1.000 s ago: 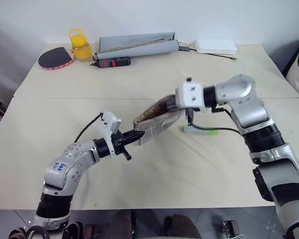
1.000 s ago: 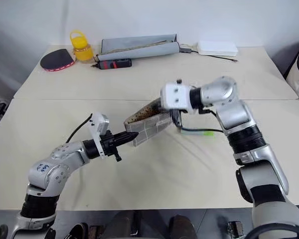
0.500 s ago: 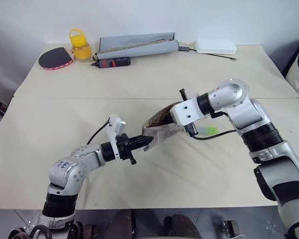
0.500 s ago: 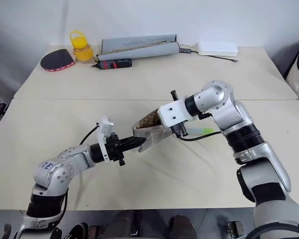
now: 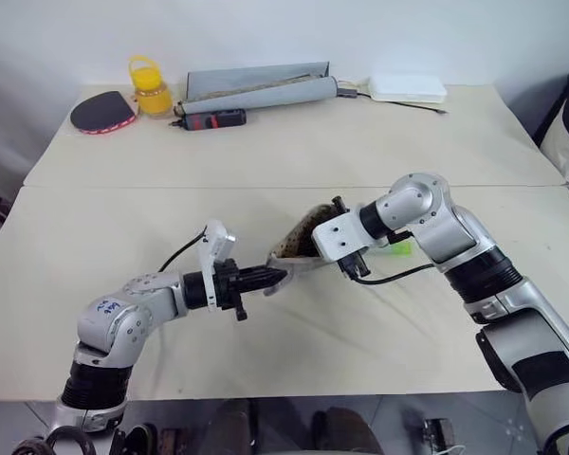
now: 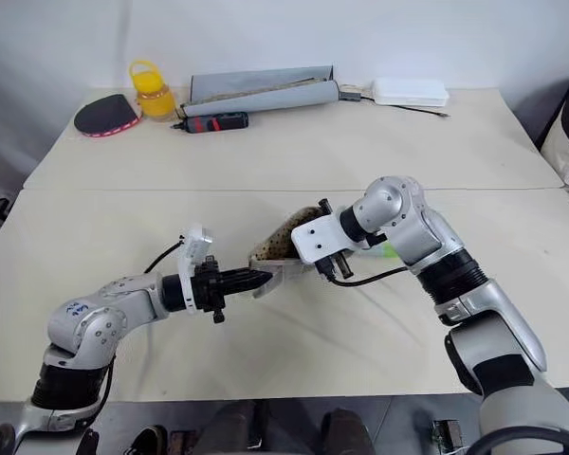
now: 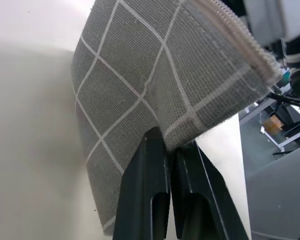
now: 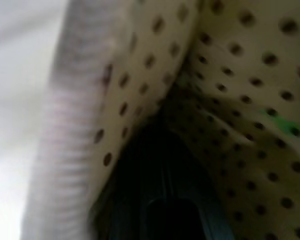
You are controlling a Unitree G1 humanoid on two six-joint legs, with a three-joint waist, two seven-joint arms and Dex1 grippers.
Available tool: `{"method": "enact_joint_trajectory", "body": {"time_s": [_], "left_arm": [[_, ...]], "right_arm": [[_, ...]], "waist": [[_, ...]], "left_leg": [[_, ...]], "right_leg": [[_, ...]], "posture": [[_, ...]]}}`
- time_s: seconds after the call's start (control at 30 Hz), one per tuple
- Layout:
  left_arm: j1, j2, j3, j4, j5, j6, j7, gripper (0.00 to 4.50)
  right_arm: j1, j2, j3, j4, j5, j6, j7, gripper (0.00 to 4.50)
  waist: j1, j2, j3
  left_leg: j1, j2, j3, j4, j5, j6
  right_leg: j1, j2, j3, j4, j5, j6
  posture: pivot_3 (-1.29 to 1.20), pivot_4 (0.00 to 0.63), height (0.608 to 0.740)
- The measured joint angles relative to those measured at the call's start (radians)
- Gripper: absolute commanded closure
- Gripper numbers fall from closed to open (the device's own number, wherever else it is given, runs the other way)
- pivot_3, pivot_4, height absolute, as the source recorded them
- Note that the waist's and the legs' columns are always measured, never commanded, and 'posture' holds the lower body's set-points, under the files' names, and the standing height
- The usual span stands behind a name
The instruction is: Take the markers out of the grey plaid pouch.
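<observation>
While the left gripper (image 7: 166, 146) pinches the grey plaid pouch (image 7: 155, 75) by its corner — arm low, reaching forward — the right gripper (image 6: 315, 245), fingers together, dips inside it.

No legible text, label, brand, number or sign anywhere, except the blue handwritten characters on the left arm.

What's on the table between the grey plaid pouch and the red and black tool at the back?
Nothing: the left eye view shows bare table between pouch and tool.
</observation>
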State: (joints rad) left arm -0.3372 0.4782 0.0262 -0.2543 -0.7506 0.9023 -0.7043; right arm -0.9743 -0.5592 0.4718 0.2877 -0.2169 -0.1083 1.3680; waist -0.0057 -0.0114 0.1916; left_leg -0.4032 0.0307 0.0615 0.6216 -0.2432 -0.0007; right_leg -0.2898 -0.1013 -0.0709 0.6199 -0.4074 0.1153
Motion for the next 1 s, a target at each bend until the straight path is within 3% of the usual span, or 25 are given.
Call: {"method": "enact_joint_trajectory", "body": {"time_s": [0.17,0.33,0.77,0.93,1.0], "left_arm": [[0.029,-0.012,-0.009,0.06,0.027,-0.066,-0.032,4.5],[0.03,-0.013,-0.025,0.068,0.054,-0.108,-0.048,4.5],[0.043,-0.031,-0.021,0.076,0.071,-0.14,-0.045,4.5],[0.046,-0.047,-0.007,0.082,0.074,-0.148,-0.033,4.5],[0.047,-0.054,-0.002,0.084,0.074,-0.148,-0.026,4.5]], "right_arm": [[-0.02,0.033,0.0,0.032,0.001,0.026,-0.011,4.45],[-0.026,0.04,0.002,0.063,-0.012,0.015,-0.022,3.33],[-0.027,0.088,0.009,0.127,-0.045,-0.021,-0.066,3.33],[-0.033,0.112,0.004,0.15,-0.048,-0.006,-0.081,2.2],[-0.033,0.113,0.004,0.15,-0.056,-0.02,-0.088,2.2]], "waist": [[0.0,0.0,0.0],[0.0,0.0,0.0],[-0.003,0.0,0.0],[-0.007,0.0,0.0],[-0.007,0.0,0.0]], "left_leg": [[0.0,0.0,0.0,0.0,0.0,0.0],[0.0,0.0,0.0,0.0,0.0,0.0],[0.001,0.0,0.0,0.0,0.0,0.0],[0.001,0.0,0.0,0.0,0.0,0.0],[0.001,0.0,0.0,0.0,0.0,0.0]], "right_leg": [[0.0,0.0,0.0,0.0,0.0,0.0],[0.0,0.0,0.0,0.001,0.0,0.0],[0.0,0.0,0.0,0.002,0.0,0.0],[0.0,0.0,0.0,0.003,0.0,0.0],[0.0,-0.001,0.0,0.002,0.0,0.0]], "posture": [[0.0,0.15,0.74],[0.0,0.15,0.74],[0.0,0.15,0.74],[0.0,0.15,0.74],[0.0,0.15,0.74]]}}
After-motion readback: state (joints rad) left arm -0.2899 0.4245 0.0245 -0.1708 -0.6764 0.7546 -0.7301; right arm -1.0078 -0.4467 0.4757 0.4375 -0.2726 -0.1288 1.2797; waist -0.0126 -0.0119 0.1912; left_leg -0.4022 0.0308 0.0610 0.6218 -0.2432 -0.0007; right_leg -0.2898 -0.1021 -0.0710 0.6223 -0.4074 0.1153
